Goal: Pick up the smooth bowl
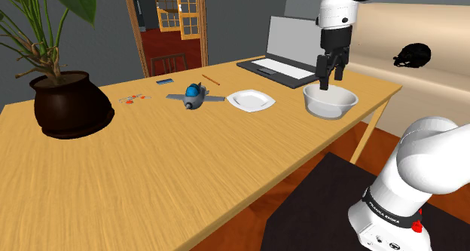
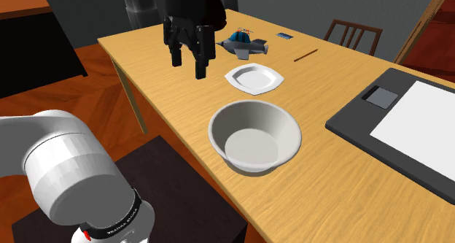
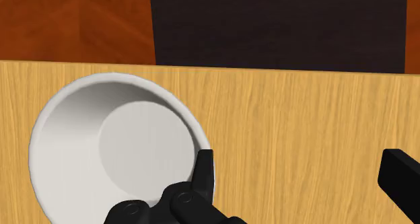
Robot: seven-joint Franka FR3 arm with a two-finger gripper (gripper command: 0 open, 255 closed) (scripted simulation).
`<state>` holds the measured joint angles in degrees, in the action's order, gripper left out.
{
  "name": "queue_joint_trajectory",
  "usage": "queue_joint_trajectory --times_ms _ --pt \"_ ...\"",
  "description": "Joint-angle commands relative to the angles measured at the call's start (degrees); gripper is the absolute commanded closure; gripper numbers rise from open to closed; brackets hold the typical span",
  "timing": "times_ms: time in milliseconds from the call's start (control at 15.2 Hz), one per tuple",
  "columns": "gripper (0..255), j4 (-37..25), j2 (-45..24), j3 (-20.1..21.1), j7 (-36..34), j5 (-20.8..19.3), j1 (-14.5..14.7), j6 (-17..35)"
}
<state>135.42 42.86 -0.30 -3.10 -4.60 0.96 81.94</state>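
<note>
The white arm (image 1: pixel 429 159) bulks nearest, above its dark stand (image 1: pixel 316 212). Across the wooden surface (image 1: pixel 188 166), left to right: a potted plant (image 1: pixel 71 102) well apart from the tool, a blue toy plane (image 1: pixel 196 96) nearer it, a white plate (image 1: pixel 251 100) near it. The black tool (image 1: pixel 332 80) hangs wide open, holding nothing, above the white bowl (image 1: pixel 330 101), one finger (image 3: pixel 205 167) over the rim, the other outside it. An open laptop (image 1: pixel 282 61) lies just beyond the tool.

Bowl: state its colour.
The bowl is plain white; the second exterior view shows it best.
</note>
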Motion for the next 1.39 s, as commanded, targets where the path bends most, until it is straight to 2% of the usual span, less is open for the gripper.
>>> queue_joint_trajectory --times_ms 0,528,990,1188,1254,1320 --pt "0 0.0 0.0 0.0 0.0 0.0 0.0 0.0" --pt "0 6.0 -4.8 -6.5 4.1 -5.4 -3.2 17.4" --pt "0 11.0 -5.4 -7.0 3.5 -5.8 -3.4 22.9" --pt "0 11.4 -5.5 -7.0 3.5 -5.9 -3.4 23.4" --pt "255 11.4 -5.5 -7.0 3.5 -5.9 -3.4 23.4" --pt "255 11.4 -5.5 -7.0 3.5 -5.9 -3.4 23.4"
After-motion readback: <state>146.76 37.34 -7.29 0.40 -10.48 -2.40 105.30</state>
